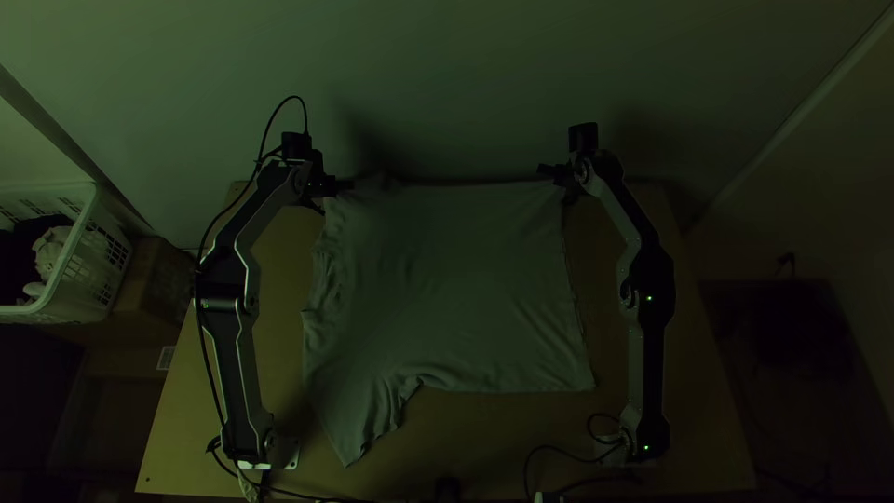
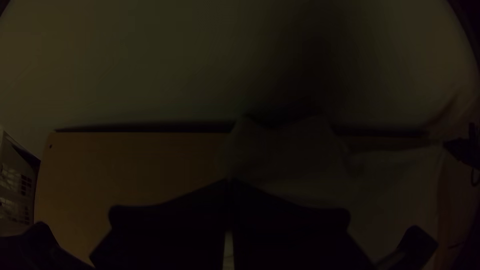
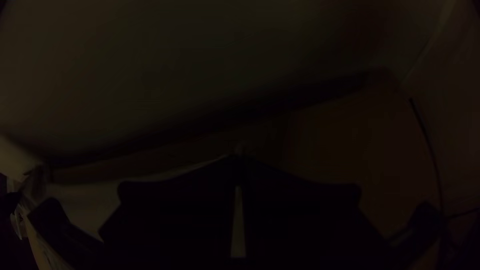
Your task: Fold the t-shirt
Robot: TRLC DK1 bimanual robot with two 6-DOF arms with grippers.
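A grey-green t-shirt [image 1: 456, 279] lies spread on the table, wrinkled along its left side, with a sleeve pointing to the near left. In the top view my left gripper [image 1: 346, 185] is at the shirt's far left corner and my right gripper [image 1: 557, 173] at its far right corner. The left wrist view has the left gripper [image 2: 228, 184] shut on the shirt [image 2: 300, 155], whose cloth rises in a bunch past the tips. Shut fingertips of the right gripper [image 3: 237, 159] pinch the corner of the shirt [image 3: 90, 200]; a small bit of cloth shows at the tips.
Bare wooden table [image 1: 503, 438] shows in front of the shirt and along both its sides. Beyond the far edge stands a pale wall [image 1: 447, 84]. A white basket [image 1: 93, 251] holding cloths is off the table at the left. Cables run near both arm bases.
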